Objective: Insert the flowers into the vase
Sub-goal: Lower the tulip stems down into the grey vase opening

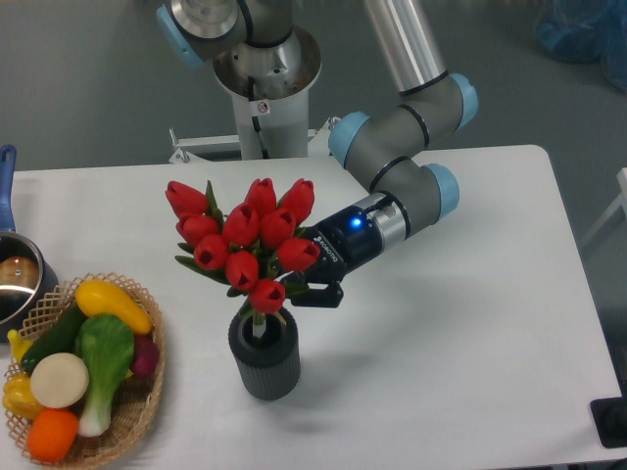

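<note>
The flowers, a bunch of red tulips with green leaves, stand upright with their stems going down into the mouth of the vase. The vase is dark grey and ribbed and stands on the white table near the front middle. My gripper reaches in from the right, just above the vase's rim and right under the buds. One dark finger shows; the other is hidden behind the buds. The gripper appears shut on the stems.
A wicker basket of colourful vegetables sits at the front left. A steel pot with a blue handle is at the left edge. The arm's base stands behind the table.
</note>
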Robot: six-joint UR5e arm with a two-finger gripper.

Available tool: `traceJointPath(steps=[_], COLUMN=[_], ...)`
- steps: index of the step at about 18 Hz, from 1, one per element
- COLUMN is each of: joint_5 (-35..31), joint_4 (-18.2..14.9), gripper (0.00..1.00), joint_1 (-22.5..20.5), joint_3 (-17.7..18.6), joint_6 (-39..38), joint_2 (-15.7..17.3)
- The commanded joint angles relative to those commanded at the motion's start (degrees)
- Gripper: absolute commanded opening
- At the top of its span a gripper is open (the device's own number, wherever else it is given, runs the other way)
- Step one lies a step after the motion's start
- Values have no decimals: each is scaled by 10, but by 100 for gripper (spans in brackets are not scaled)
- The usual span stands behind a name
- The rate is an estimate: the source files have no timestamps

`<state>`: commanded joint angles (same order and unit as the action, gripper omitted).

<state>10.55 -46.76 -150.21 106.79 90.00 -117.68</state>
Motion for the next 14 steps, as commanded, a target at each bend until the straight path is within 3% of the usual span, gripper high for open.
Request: traceJointPath(steps=[14], joint_5=[-6], joint_4=[2], gripper=[15], joint_1=[-2], joint_3=[3], joint_6=[47], joint_2=[-34])
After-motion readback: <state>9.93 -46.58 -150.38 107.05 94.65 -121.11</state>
